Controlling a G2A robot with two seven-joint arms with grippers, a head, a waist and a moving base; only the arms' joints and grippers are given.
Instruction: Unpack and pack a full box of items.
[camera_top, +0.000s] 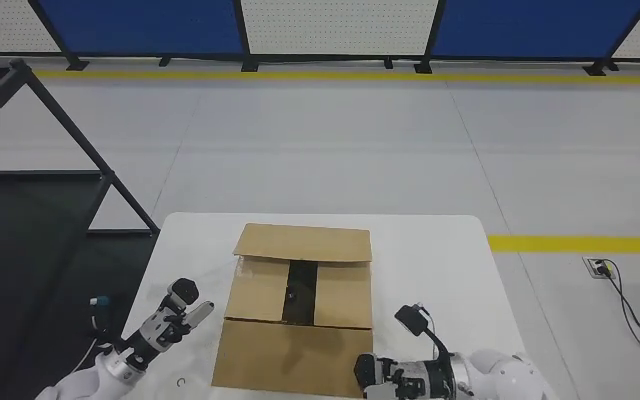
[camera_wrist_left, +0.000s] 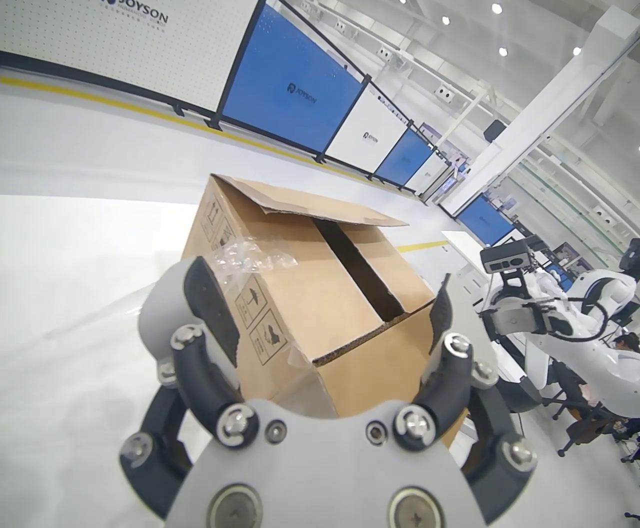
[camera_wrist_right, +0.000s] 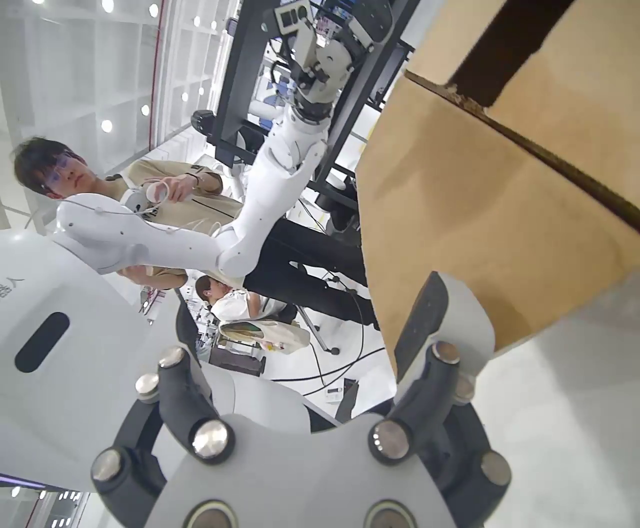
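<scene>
A brown cardboard box stands in the middle of the white table. Its top flaps lie nearly flat, with a dark slot between them, and the far flap is tilted up. Clear tape clings to the box side. My left gripper is to the left of the box, open and holding nothing; in its wrist view the open gripper frames the box corner. My right gripper is at the box's near right corner, open, with one finger close to the box wall.
A black metal frame stands beside the table's left side. A small ring lies on the table near the front left. Bare tabletop lies right of the box and behind it. Blue and white partition panels line the far floor.
</scene>
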